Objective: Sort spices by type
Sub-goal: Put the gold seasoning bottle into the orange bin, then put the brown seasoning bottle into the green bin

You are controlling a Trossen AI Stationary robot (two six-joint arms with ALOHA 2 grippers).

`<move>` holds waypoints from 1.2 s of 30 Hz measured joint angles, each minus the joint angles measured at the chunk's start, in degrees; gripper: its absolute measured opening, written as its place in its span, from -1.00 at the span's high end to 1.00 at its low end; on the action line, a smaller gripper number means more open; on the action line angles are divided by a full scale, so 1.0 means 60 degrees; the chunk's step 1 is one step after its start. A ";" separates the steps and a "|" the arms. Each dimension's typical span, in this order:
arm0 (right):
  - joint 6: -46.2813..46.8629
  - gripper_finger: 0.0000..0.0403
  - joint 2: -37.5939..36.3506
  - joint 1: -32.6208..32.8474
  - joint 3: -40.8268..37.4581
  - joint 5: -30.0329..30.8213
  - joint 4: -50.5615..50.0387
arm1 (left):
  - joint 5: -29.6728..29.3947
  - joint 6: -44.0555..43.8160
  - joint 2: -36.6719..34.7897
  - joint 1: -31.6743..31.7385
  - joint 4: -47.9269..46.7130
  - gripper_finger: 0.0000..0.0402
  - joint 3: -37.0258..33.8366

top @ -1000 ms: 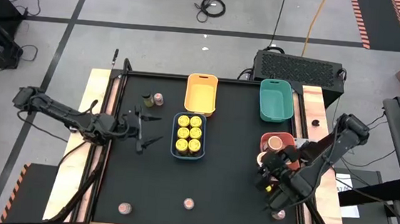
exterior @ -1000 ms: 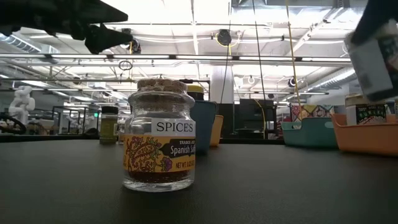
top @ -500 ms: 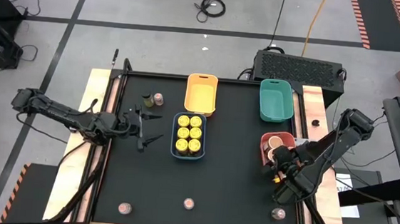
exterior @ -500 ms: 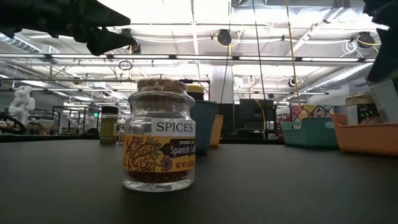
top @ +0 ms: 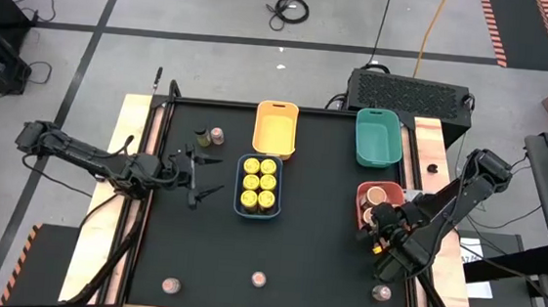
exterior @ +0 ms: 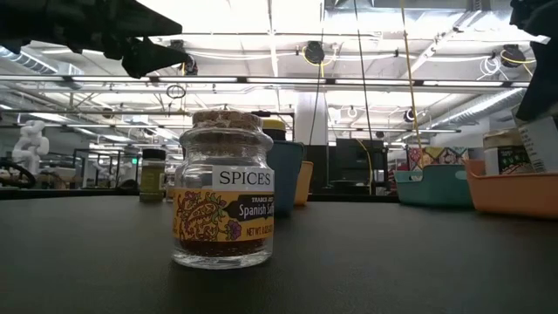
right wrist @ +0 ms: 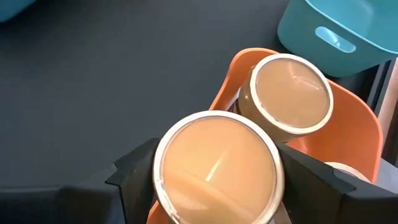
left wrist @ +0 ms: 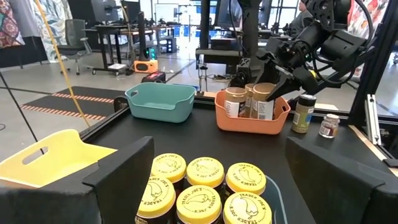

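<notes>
My right gripper [top: 383, 221] is shut on a peach-topped tub [right wrist: 214, 165] at the near end of the orange-red tray [top: 362, 193], by the table's right edge. Another tub [right wrist: 289, 93] stands in that tray. My left gripper [top: 204, 174] hangs open and empty left of the blue tray [top: 241, 182], which holds several yellow-lidded jars [left wrist: 205, 173]. A cork-topped saffron jar [exterior: 225, 187] stands on the table close to the low camera. My right gripper pinches the tub between its two fingers [right wrist: 134, 171], one on each side of its wall just below the lid rim [right wrist: 158, 186]. The fingers slant down from the table's near right side. The tub is tilted, its lower part [left wrist: 264, 109] inside the tray; whether it rests on the tray floor I cannot tell.
An empty yellow tray [top: 276, 124] and a teal tray [top: 378, 137] stand at the far edge. Loose jars stand at the far left [top: 217, 135] [top: 200, 137] and along the near edge [top: 172, 285] [top: 258, 280] [top: 381, 293]. The table's middle is bare but for the blue tray.
My right gripper has carried the tub toward the table's far edge and down, from above the bare table near the tray to the tray's near end. It has held still for the last half second. The tub has stayed tilted.
</notes>
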 joint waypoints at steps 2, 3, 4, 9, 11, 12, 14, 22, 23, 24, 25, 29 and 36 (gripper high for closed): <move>-0.0005 -0.34 0.0000 0.0000 0.0000 0.0000 0.0016 | 0.0000 0.0000 0.0000 0.0000 0.0000 -0.81 0.0000; -0.0005 -0.34 0.0000 0.0000 0.0000 -0.0002 0.0029 | 0.0000 0.0000 0.0000 0.0000 0.0000 -0.81 0.0000; -0.0005 -0.34 0.0000 0.0000 0.0000 -0.0009 0.0047 | 0.0000 0.0000 0.0000 0.0000 0.0000 -0.81 0.0000; 0.0029 -0.34 0.0000 0.0000 -0.0032 -0.0577 0.0279 | 0.0000 -0.0001 0.0000 0.0000 0.0000 -0.81 0.0000; 0.0024 -0.34 0.0004 0.0000 -0.0134 -0.0826 0.0467 | 0.0000 -0.0004 0.0000 0.0000 0.0000 -0.81 0.0000; 0.0014 -0.34 0.0004 0.0000 -0.0201 -0.0918 0.0573 | 0.0000 -0.0004 0.0000 0.0000 0.0000 -0.81 0.0000; 0.0022 -0.36 0.0007 0.0000 -0.0357 -0.0981 0.0713 | 0.0000 -0.0004 0.0003 0.0000 0.0001 -0.81 0.0000; -0.0249 -0.63 0.0000 0.0000 -0.0550 -0.1259 0.0855 | 0.0000 -0.0004 0.0000 0.0000 0.0004 -0.81 0.0000; -0.0298 -0.65 0.0000 0.0000 -0.0550 -0.1271 0.0855 | 0.0000 -0.0002 0.0001 0.0000 0.0004 -0.81 0.0000; -0.0322 -0.67 0.0000 0.0000 -0.0550 -0.1278 0.0855 | 0.0000 -0.0004 0.0004 0.0000 0.0004 -0.81 0.0000; -0.0333 -0.69 0.0000 0.0000 -0.0550 -0.1275 0.0851 | 0.0000 -0.0004 0.0000 0.0000 0.0004 -0.81 0.0000; -0.0476 -0.72 0.0000 0.0000 -0.0550 -0.1275 0.0807 | 0.0000 -0.0004 0.0004 0.0000 0.0004 -0.81 0.0000; -0.0646 -0.72 -0.0004 -0.0031 -0.0214 -0.1263 0.0309 | 0.0000 -0.0004 0.0000 0.0000 0.0004 -0.81 0.0000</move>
